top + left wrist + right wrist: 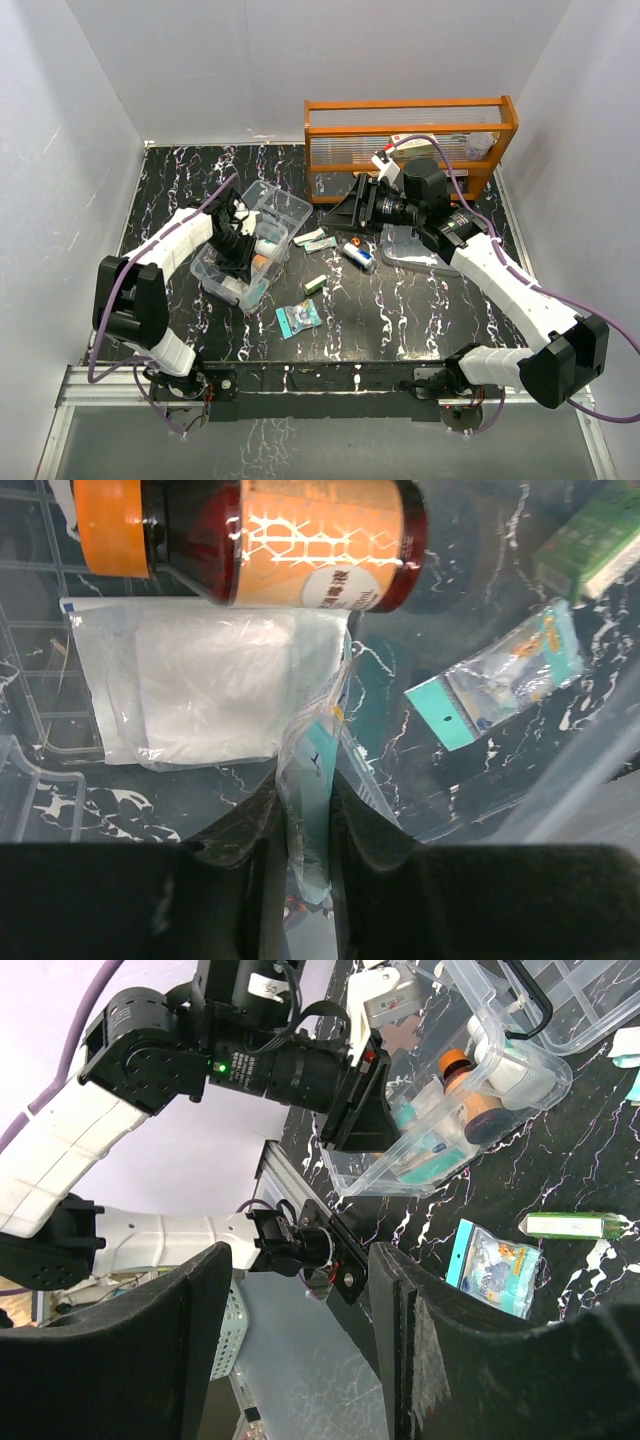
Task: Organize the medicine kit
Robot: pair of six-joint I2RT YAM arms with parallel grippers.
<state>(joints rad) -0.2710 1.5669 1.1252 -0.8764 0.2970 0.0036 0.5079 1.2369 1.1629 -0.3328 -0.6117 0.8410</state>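
The clear medicine kit box point(262, 290) stands left of centre, with a divided clear tray point(285, 208) against its far side. My left gripper point(238, 252) reaches down into the box and is shut on a teal-and-clear packet point(312, 810). Below it in the box lie a brown bottle with an orange cap point(300, 540) and a white gauze packet point(200, 680). My right gripper point(337, 215) hovers open and empty, turned sideways, right of the box. In the right wrist view point(300, 1350) nothing is between its fingers.
On the table lie a teal packet point(298, 317), a green box point(316, 284), a small bottle point(358, 256) and flat packets point(315, 240). A clear plastic piece point(408, 250) lies under the right arm. The orange wooden rack point(410, 135) stands at the back.
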